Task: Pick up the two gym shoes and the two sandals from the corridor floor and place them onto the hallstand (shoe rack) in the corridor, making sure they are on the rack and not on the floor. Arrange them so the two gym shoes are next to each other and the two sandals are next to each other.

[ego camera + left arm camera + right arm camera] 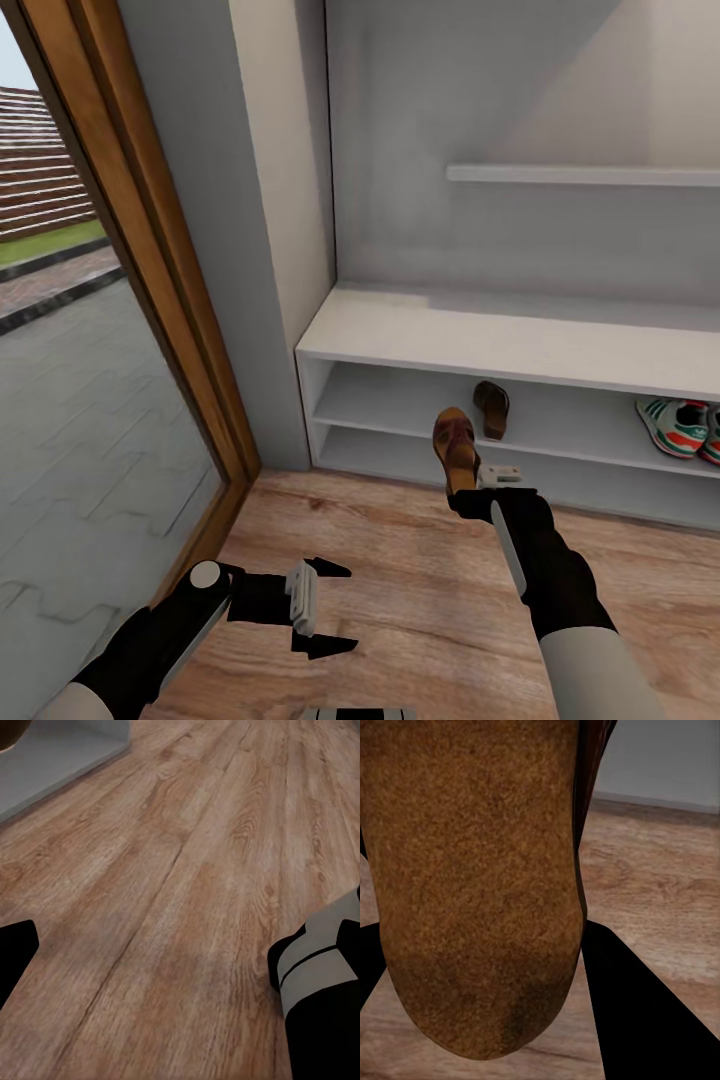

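My right gripper [472, 488] is shut on the heel of a dark-brown sandal [455, 445], held off the wood floor [400, 560] in front of the white hallstand [420, 335]. Its tan surface [472, 885] looms close in the right wrist view, with black fingers [649, 1012] beside it. The other sandal [491, 408] lies on the hallstand's upper open shelf. Two white gym shoes [676, 426] with green stripes sit side by side on that shelf at the far right. My left gripper [345, 608] hangs open and empty low over the floor [180, 907].
A glass door with a wooden frame [170, 300] stands at the left, and a grey wall pillar [250, 250] meets the hallstand's left end. A floating shelf [580, 174] sticks out from the back panel. The hallstand's white base [60, 757] borders the floor.
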`<state>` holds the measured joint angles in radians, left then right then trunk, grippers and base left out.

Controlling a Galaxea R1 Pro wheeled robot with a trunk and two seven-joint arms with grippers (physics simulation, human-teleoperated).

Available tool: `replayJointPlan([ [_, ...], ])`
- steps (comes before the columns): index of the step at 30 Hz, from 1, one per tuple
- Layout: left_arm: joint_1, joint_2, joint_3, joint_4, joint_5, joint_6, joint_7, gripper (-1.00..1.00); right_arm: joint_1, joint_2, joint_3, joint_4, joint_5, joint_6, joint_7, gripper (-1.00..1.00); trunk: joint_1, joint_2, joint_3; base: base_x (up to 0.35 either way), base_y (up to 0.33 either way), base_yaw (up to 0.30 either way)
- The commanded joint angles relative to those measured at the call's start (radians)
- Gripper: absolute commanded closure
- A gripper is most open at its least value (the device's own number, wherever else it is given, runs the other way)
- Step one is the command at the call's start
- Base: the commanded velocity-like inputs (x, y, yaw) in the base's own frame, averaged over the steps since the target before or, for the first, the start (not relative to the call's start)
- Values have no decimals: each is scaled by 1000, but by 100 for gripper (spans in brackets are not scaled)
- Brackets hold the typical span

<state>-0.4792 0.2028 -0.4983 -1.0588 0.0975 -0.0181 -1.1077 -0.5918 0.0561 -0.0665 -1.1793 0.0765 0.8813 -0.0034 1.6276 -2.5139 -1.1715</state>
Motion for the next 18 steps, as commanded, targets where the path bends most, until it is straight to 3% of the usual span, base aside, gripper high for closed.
replayJointPlan([
  [1, -1, 1, -3, 0, 5, -2, 0, -100, 0, 1, -2, -1, 4, 5, 2, 100, 0, 0, -1, 22, 2, 0],
  [8, -1, 0, -3, 0, 5, -2, 0, -100, 0, 1, -4, 1, 2, -19, 2, 100, 0, 0, -1, 21, -11, 0],
  [18, -1, 0, -3, 0, 5, -2, -1, -100, 0, 1, -3, 2, 2, -35, 2, 100, 0, 0, -1, 107, -108, 0],
])
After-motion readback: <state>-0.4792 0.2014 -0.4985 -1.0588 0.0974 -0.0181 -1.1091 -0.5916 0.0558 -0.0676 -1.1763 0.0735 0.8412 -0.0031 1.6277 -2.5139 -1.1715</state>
